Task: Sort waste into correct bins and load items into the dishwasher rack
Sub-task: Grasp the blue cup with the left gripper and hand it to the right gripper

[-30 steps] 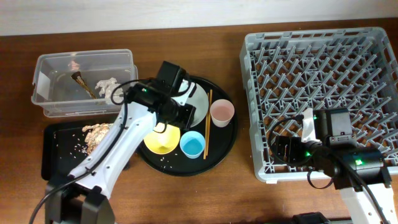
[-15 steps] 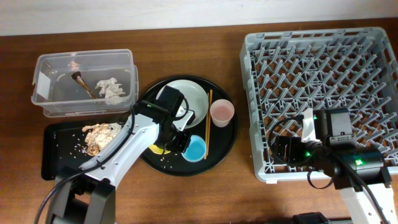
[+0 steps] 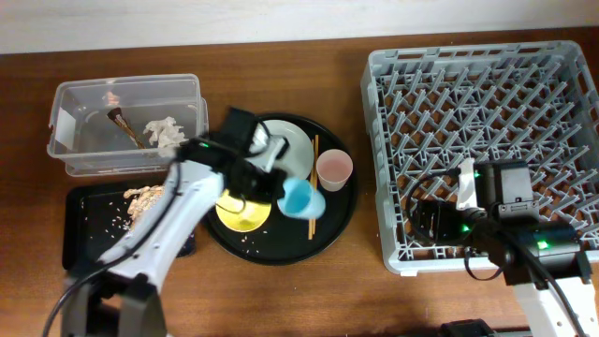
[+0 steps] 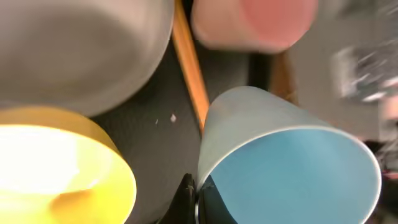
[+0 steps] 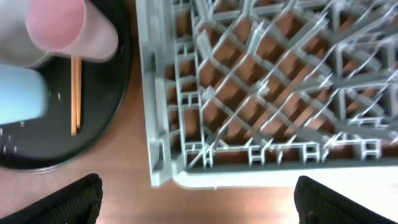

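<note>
My left gripper [image 3: 282, 193] is shut on the rim of the light blue cup [image 3: 302, 198], which hangs tilted over the round black tray [image 3: 339, 208]. In the left wrist view the fingertips [image 4: 198, 200] pinch the wall of the blue cup [image 4: 292, 165], one inside and one outside. On the tray sit the yellow bowl [image 3: 240, 215], the grey-green plate [image 3: 294, 149], the pink cup [image 3: 334, 169] and the chopsticks [image 3: 314, 164]. The right gripper [image 5: 202, 208] stands open and holds nothing, low over the front left corner of the dishwasher rack [image 3: 487, 112].
The clear box [image 3: 84, 150] holds white tissue [image 3: 166, 133] and a brown wrapper [image 3: 123, 119]. The shallow black rectangular tray [image 3: 89, 239] holds food scraps [image 3: 145, 200] and crumbs. Bare wooden table lies between the round tray and the rack.
The left gripper dropped to the blue cup, shut on its rim, then lifted and tipped it to the right. The right arm has stayed still.
</note>
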